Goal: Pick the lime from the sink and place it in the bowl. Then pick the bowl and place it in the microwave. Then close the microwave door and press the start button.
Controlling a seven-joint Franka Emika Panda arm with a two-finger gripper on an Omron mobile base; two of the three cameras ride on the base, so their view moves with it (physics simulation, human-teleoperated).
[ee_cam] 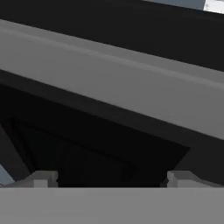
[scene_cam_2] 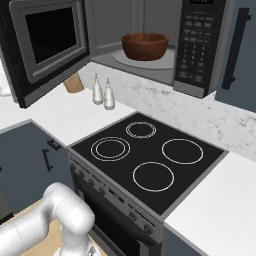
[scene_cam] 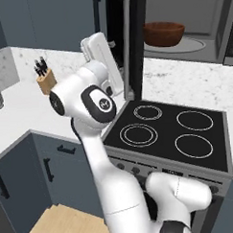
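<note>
**Bowl in the open microwave, pincer pressed close to the door**

While the microwave door (scene_cam_2: pixel 47 47) stood swung out to the left, the bowl (scene_cam_2: pixel 145 45) was seen resting on the round glass tray (scene_cam_2: pixel 165 60) inside the microwave (scene_cam_2: pixel 200 50). The bowl's inside was hidden by its thick brown rim in both base views, so it could not be told whether the lime lay in it. The top of the microwave was cut off by the upper edge of both base views.

In the left base view the door was seen edge-on as a dark vertical band, and the hand at the end of the arm (scene_cam: pixel 104 59) was held up just beside its outer face; the fingers themselves were hidden there behind the white hand. In the hand view the gripper (ee_cam: pixel 111 177) was shown with its two finger tips (ee_cam: pixel 41 178) set wide apart and nothing between them, the grey frame and black glass of the door lying close ahead. Contact with the door could not be made out.

The bowl was placed well apart from the pincer, on the far side of the door, above the stovetop (scene_cam_2: pixel 150 155). Two small white bottles (scene_cam_2: pixel 103 92) and a knife block (scene_cam: pixel 45 78) were left on the counter (scene_cam: pixel 22 108).
</note>
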